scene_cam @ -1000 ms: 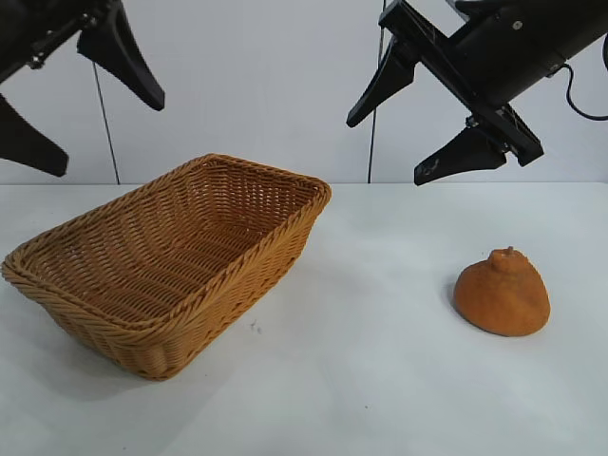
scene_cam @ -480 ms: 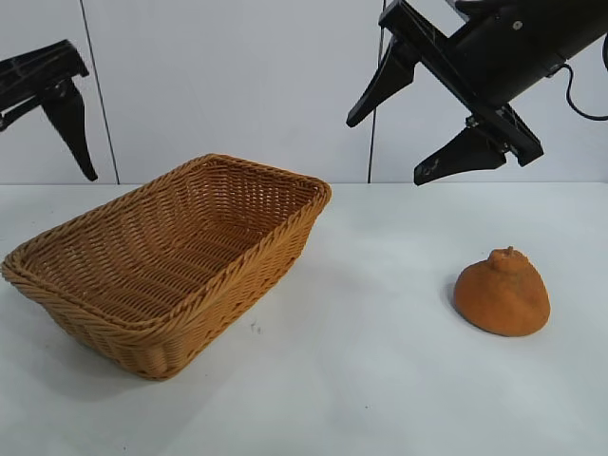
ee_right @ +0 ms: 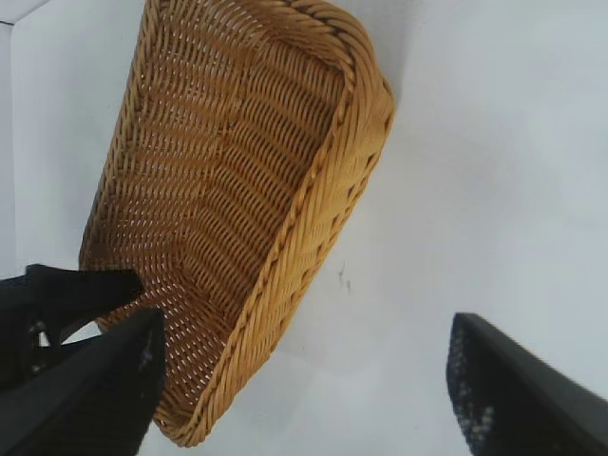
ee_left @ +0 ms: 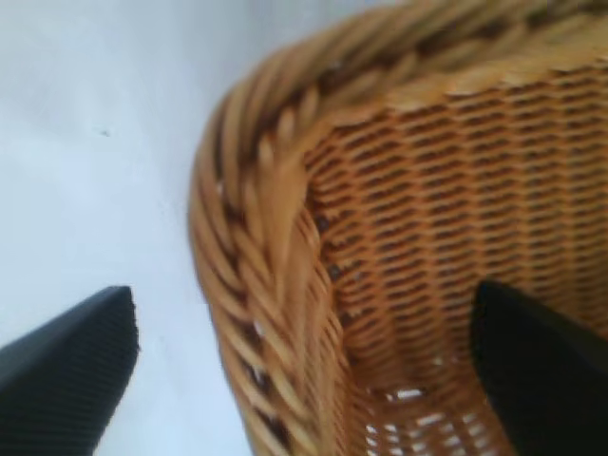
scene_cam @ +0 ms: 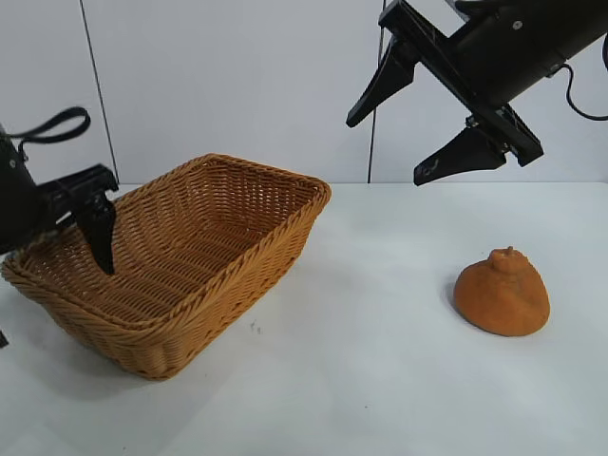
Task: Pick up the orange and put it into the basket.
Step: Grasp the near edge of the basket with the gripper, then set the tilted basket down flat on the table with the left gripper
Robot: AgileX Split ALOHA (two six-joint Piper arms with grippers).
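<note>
Nothing is done yet: the orange (scene_cam: 502, 294) sits on the table (scene_cam: 380, 361), well apart from the basket (scene_cam: 228, 285) (stem bump up). The right gripper (scene_cam: 432, 133) hangs open above the table, not over the orange. The left gripper (ee_left: 304, 356) straddles the basket's rim, open. The basket's long side runs corner to corner.

Bare table (scene_cam: 380, 313) all around the orange (scene_cam: 502, 293) — left tool (ee_left: 304, 380) astride the basket (scene_cam: 285, 242) rim.

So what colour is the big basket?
Golden-brown woven wicker. The basket shows best in the exterior view.
</note>
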